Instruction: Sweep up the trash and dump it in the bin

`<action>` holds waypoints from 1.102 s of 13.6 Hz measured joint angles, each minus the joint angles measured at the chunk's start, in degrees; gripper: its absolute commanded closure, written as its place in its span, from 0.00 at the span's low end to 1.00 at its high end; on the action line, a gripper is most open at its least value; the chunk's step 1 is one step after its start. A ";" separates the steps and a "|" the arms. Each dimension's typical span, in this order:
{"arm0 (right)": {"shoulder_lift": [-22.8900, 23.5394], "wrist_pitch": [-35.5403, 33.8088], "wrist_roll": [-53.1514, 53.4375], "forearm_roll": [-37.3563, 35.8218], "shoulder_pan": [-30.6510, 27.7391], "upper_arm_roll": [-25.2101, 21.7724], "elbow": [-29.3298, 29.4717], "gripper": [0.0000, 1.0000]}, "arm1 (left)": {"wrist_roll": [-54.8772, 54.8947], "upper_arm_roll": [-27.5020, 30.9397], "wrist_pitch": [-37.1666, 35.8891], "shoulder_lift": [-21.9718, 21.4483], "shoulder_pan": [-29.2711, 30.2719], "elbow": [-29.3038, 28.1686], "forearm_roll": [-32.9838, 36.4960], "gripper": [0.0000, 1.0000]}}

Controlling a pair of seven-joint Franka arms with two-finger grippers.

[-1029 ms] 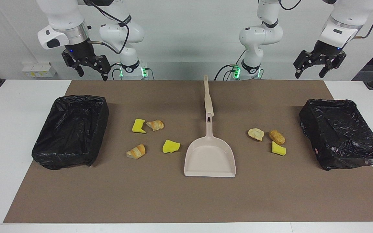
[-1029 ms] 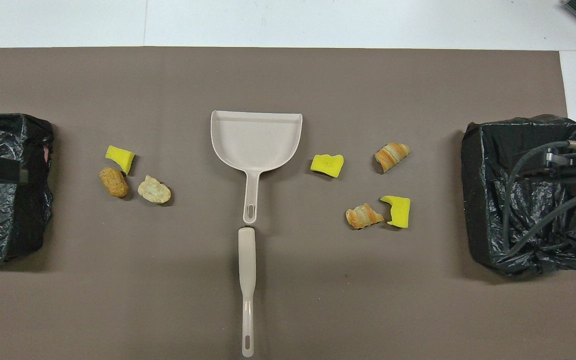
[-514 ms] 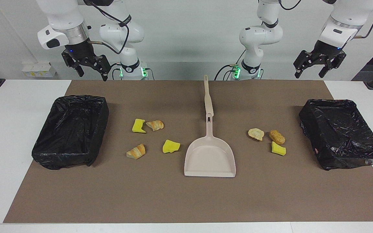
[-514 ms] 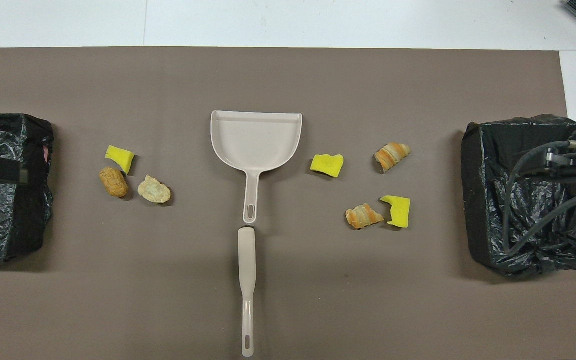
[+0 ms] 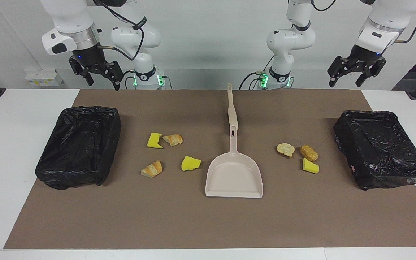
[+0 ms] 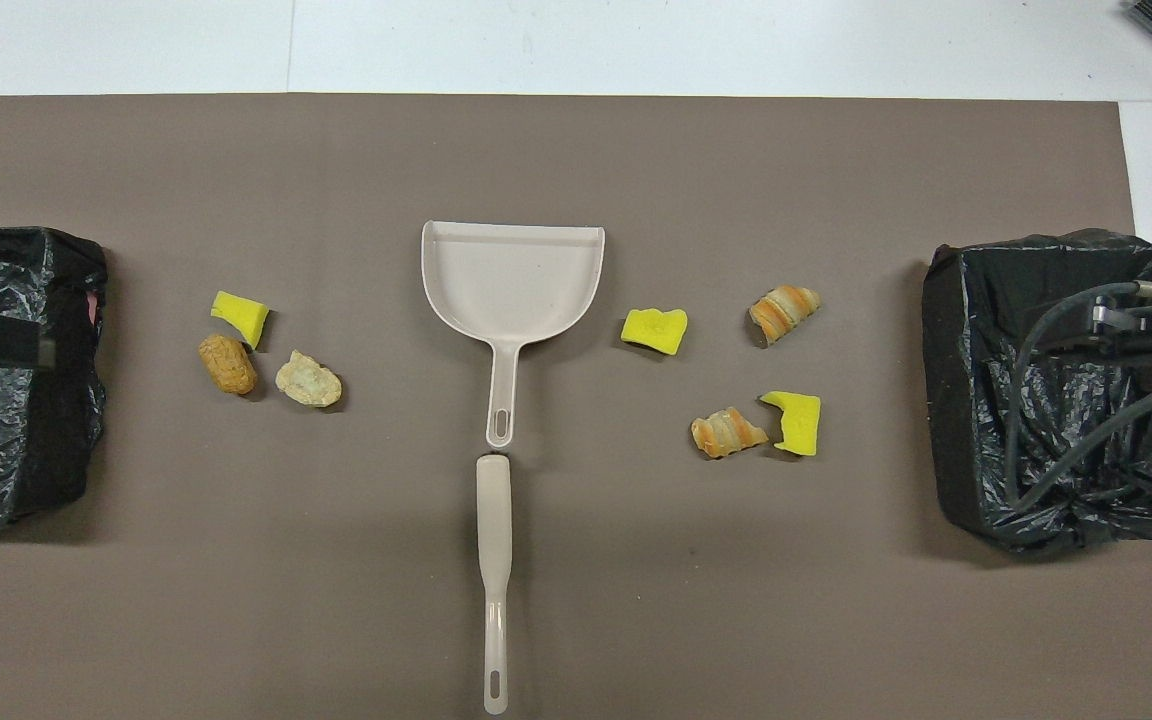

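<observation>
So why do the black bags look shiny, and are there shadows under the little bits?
Facing view: the wrinkled bin bag catches pale glints from lights above; the dustpan looks matte. Overhead view: each yellow bit and bread piece casts only a thin, soft shadow on the brown mat, so the light is even.

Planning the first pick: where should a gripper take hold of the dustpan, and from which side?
Probably by the dustpan's narrow handle, coming straight down from above. It lies flat on the mat, pointing toward the robots, slim enough for the fingers to straddle across its width. The scoop is wide and shallow. The separate sweeping stick lies end to end with the handle, so grip short of it.
</observation>
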 measured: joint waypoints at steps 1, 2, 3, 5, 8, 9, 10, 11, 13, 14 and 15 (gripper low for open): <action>0.00 0.00 0.00 0.00 0.01 0.01 0.00 0.00 | 0.00 0.00 -0.01 0.00 0.00 0.00 0.00 0.00; 0.00 0.00 0.00 0.00 0.03 0.02 0.00 0.00 | 0.00 0.00 -0.02 -0.01 0.00 0.00 0.00 0.00; 0.00 0.00 0.00 0.00 0.12 0.04 0.00 0.00 | -0.02 0.01 -0.03 -0.02 0.00 0.00 0.00 0.00; 0.00 0.00 0.00 0.00 0.60 0.28 -0.01 0.00 | -0.03 0.06 -0.05 -0.02 0.01 0.00 0.00 0.00; 0.12 0.89 0.28 0.03 2.36 0.93 -0.17 0.00 | -0.03 0.00 -0.12 -0.03 0.00 0.00 0.00 0.00; 0.52 2.24 1.84 0.05 3.90 1.00 -0.39 0.00 | -0.03 -0.13 -0.21 -0.04 -0.02 0.00 -0.03 0.00; 1.20 3.62 4.19 0.06 5.54 1.07 -0.63 0.00 | -0.03 -0.30 -0.44 -0.06 -0.04 -0.03 -0.04 0.00; 2.45 5.44 6.64 0.07 7.64 1.14 -0.72 0.00 | -0.03 -0.58 -0.90 -0.30 -0.09 -0.37 -0.05 0.00; 5.52 8.07 10.54 0.06 11.85 1.27 -0.50 0.00 | -0.03 -1.06 -1.12 -1.87 -0.92 -3.31 -0.09 0.00; 7.21 9.28 12.72 0.05 13.77 1.32 -0.40 0.00 | -0.03 -1.19 -0.99 -2.95 -1.80 -5.55 -0.29 0.00; 9.09 11.08 14.95 0.02 15.74 1.35 -0.16 0.00 | -0.08 -1.27 -0.62 -4.27 -2.82 -8.17 -0.94 0.00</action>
